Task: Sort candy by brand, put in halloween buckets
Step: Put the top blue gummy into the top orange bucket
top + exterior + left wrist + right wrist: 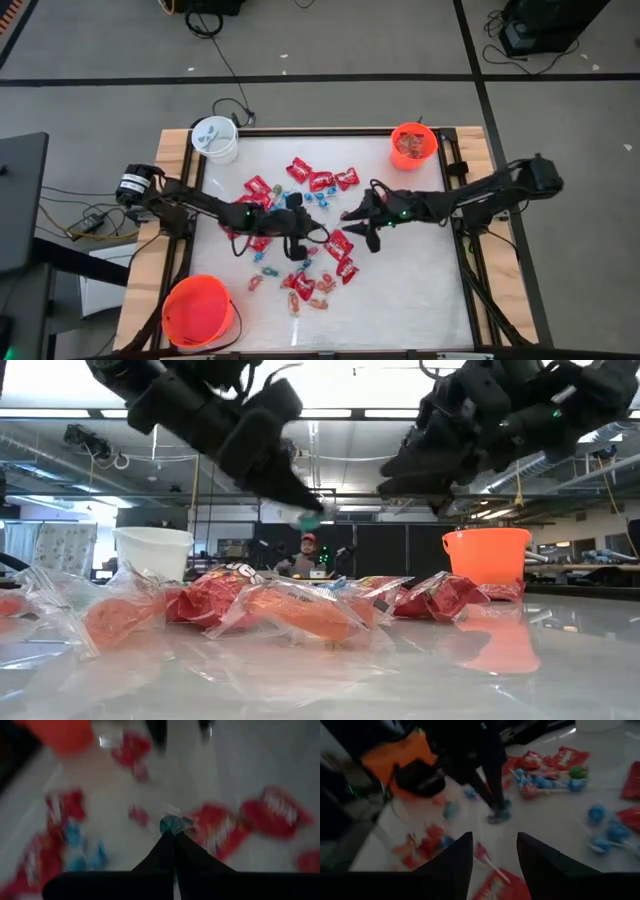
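Candy (300, 270) lies scattered mid-table: red square packets (322, 181), small blue-wrapped pieces (596, 813) and clear-wrapped sweets on sticks (300, 612). My left gripper (298, 230) hangs above the pile, shut on one teal-blue wrapped piece (172, 824). My right gripper (352, 214) hovers open just to the right of it, over the pile's right edge, holding nothing (495, 851). The white bucket (215, 138) stands at the far left corner, the small orange bucket (413, 145) at the far right and the larger orange bucket (198, 310) at the near left. My left gripper pinches the teal-blue piece (311, 520) between its two fingertips (167, 845), only at their free ends. The fingers slant downward from the left. The piece is lifted clear of the table and sticks out past the tips.
The small orange bucket holds clear-wrapped sweets (408, 146) and the white bucket a few pale-blue pieces (208, 134). The two grippers are close together over the table's middle. Bare tabletop lies toward the right and near right (420, 280). A person (308, 552) sits far behind the table.
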Action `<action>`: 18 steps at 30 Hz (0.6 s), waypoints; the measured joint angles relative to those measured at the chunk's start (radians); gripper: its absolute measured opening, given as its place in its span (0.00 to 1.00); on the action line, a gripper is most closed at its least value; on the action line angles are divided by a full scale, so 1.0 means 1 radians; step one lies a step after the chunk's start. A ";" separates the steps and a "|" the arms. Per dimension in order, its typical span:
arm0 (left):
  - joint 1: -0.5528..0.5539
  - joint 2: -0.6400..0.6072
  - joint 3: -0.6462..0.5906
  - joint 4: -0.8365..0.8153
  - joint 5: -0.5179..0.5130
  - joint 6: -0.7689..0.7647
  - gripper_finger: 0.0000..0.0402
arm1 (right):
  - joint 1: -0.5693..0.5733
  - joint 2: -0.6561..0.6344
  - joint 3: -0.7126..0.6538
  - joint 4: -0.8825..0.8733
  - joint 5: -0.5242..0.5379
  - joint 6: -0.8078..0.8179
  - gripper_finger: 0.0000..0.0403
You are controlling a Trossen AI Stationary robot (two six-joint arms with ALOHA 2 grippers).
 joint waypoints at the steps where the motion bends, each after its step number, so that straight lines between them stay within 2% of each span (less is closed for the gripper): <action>1: 0.000 0.000 0.000 0.029 -0.006 0.036 0.01 | 0.001 0.031 0.000 0.056 0.000 0.032 0.41; 6: 0.000 0.006 0.000 0.122 -0.046 0.197 0.02 | -0.001 0.143 0.007 0.239 -0.056 0.136 0.41; 11: -0.001 0.018 0.000 0.140 -0.088 0.259 0.02 | -0.015 0.201 0.006 0.344 -0.055 0.204 0.41; 18: -0.011 0.020 0.000 0.155 -0.097 0.304 0.02 | -0.034 0.230 0.006 0.368 0.042 0.242 0.37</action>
